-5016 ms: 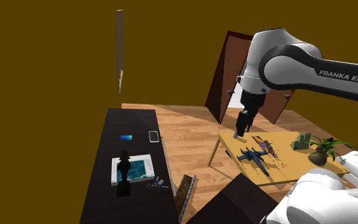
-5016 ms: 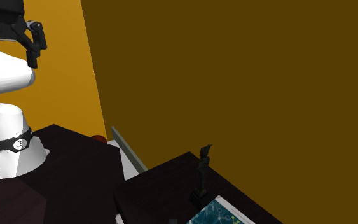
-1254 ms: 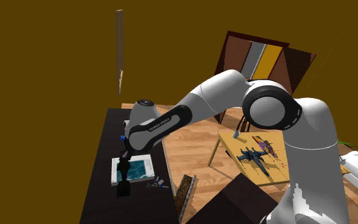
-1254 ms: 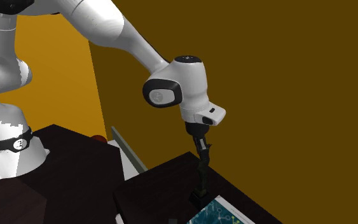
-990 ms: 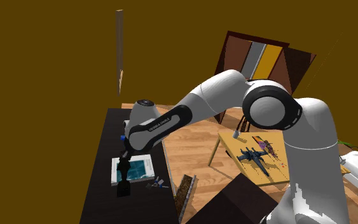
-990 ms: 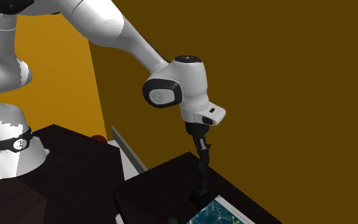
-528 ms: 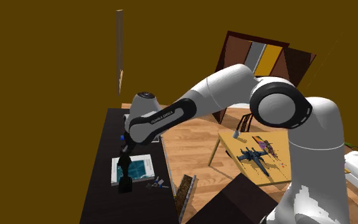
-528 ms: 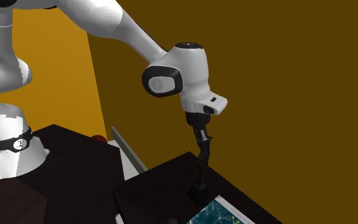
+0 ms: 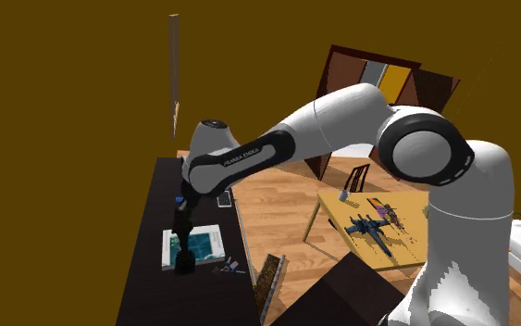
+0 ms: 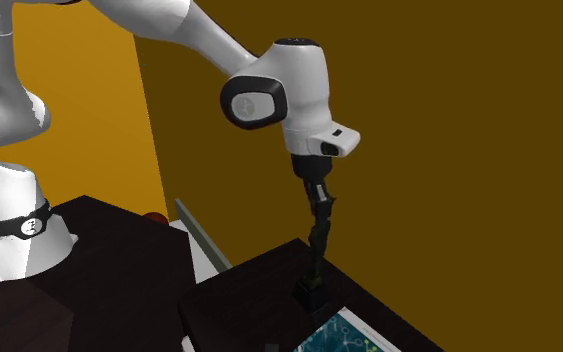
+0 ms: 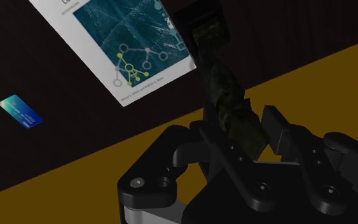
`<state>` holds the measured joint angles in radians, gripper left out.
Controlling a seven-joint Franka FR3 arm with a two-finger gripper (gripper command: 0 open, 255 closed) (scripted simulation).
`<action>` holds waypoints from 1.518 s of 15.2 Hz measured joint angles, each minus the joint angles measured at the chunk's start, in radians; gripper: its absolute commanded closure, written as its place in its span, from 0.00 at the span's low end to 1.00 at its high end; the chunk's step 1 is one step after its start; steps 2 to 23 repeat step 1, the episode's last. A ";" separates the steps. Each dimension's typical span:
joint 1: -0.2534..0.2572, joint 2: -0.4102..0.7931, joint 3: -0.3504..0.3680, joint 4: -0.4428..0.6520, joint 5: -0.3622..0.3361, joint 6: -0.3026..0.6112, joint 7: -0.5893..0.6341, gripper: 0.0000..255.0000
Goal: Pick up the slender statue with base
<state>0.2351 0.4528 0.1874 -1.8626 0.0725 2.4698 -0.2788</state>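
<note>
Closest to us in the wrist view, the gripper (image 11: 240, 127) is clamped on the statue (image 11: 217, 70). The two fingers (image 11: 276, 122) press its mottled dark upper part from either side, and the rest of the figure runs away from the hand to a black base at its far end. That base shows against the corner of a book (image 11: 123, 38) with a teal cover and white border, which lies flat on the dark worktop (image 11: 56, 153). A small blue-green card (image 11: 20, 111) lies on the same surface, well apart from the book.

In the second exterior view the gripper (image 10: 319, 195) hangs under the white wrist, and the statue (image 10: 316, 250) points straight down from it. Its base is just beside the edge of the book (image 10: 354, 335), over the worktop (image 10: 239, 300). We cannot tell whether the base touches the surface.

From the shoulder view the arm reaches down to the left. The gripper (image 9: 183, 215) holds the statue (image 9: 185, 248) upright at the near edge of the book (image 9: 208, 243) on the worktop (image 9: 142, 278).

Farther off, across the wooden floor (image 9: 277, 204), a low yellow worktop (image 9: 337, 211) carries a dark model plane (image 9: 371, 227). Behind that stands a brown door (image 9: 337, 74).
</note>
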 measured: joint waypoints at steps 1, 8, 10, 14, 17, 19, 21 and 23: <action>0.000 -0.005 0.000 0.000 0.000 -0.005 0.001 1.00; 0.000 -0.005 0.000 0.000 0.000 -0.005 0.001 1.00; 0.000 -0.005 0.000 0.000 0.000 -0.005 0.001 1.00; 0.000 -0.005 0.000 0.000 0.000 -0.005 0.001 1.00; 0.000 -0.005 0.000 0.000 0.000 -0.005 0.001 1.00; 0.000 -0.005 0.000 0.000 0.000 -0.005 0.001 1.00; 0.000 -0.005 0.000 0.000 0.000 -0.005 0.001 1.00; 0.000 -0.005 0.000 0.000 0.000 -0.005 0.001 1.00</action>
